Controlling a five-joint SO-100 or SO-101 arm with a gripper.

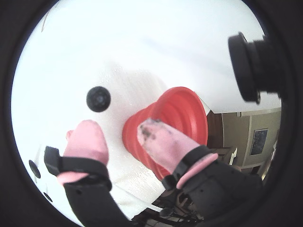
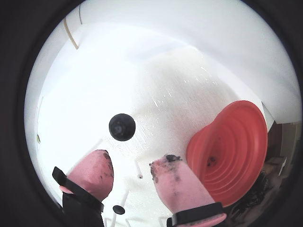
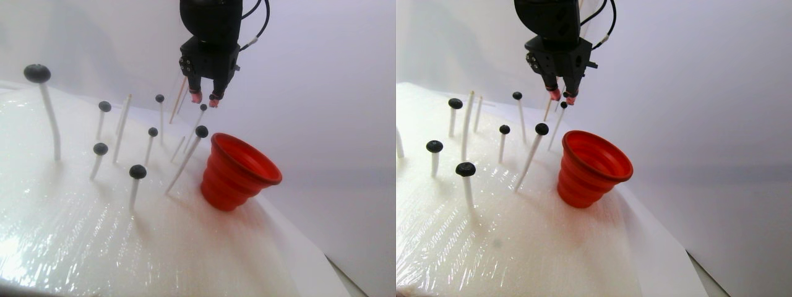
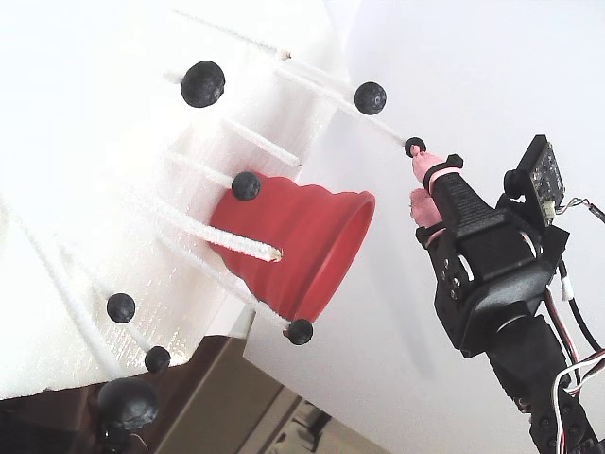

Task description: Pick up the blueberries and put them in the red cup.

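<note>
Surface: white ribbed foam [image 3: 93, 235], thin white sticks [image 3: 51, 117].
Berries: small blue-black blueberries [image 3: 137, 171] top them.
Cup: your red ribbed plastic cup [image 3: 238, 172] stands tilted.
Jaws: your pink-tipped gripper [image 2: 131, 166] gapes empty above.

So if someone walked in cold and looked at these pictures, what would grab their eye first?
Probably the red cup, the one bright thing on the white foam slab, at the slab's right edge in the stereo pair view. Next, the dark blueberries perched on thin white sticks stuck in the foam like pins. Above them hangs the black arm with its pink-tipped gripper, jaws apart and empty, near one berry.
</note>
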